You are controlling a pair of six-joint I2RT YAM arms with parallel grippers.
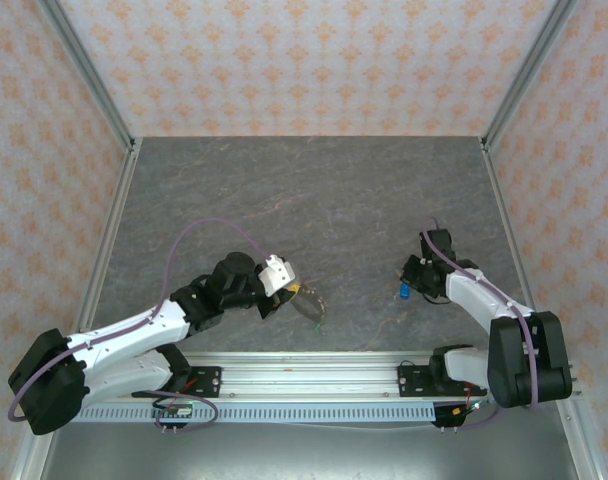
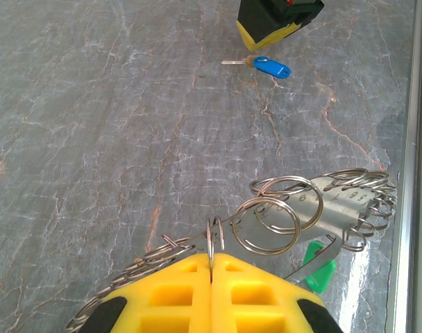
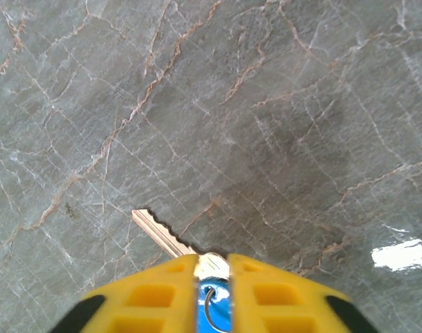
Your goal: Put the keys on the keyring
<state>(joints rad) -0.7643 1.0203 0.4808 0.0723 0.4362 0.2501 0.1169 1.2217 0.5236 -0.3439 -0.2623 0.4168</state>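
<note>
The grey stone-patterned table (image 1: 314, 190) is the widest thing in front of me. My left arm (image 1: 134, 335) reaches in from the near left corner toward the middle of the near half. My right arm (image 1: 479, 295) bends inward from the near right. The two arm ends are well apart.

The keyring (image 1: 312, 305) sits at the tip of my left arm, close to the table's near edge. From the left wrist, the keyring (image 2: 273, 215) is a loop of flat metal band strung with many small silver split rings (image 2: 367, 191). The metal band is stamped, and the loop sweeps from my fingertips out to the right. My left gripper (image 2: 211, 258) has its yellow fingers pressed together, with one small ring pinched in the seam — clamped on the keyring. A green tag (image 2: 316, 267) shows beneath the rings.

My right gripper (image 1: 412, 281) points down at the table, right of centre. From the right wrist, the right gripper (image 3: 212, 267) has its fingers a narrow slot apart. The head of the blue-tagged key (image 3: 159, 234) and its blue tag (image 3: 212, 300) sit in that slot — whether the pads actually bite on them I cannot tell. The key's blade pokes out ahead and to the left, flat on the stone. From the left wrist, the blue-tagged key (image 2: 266, 67) lies on the table just under that gripper's tip, well apart from the keyring.
</note>
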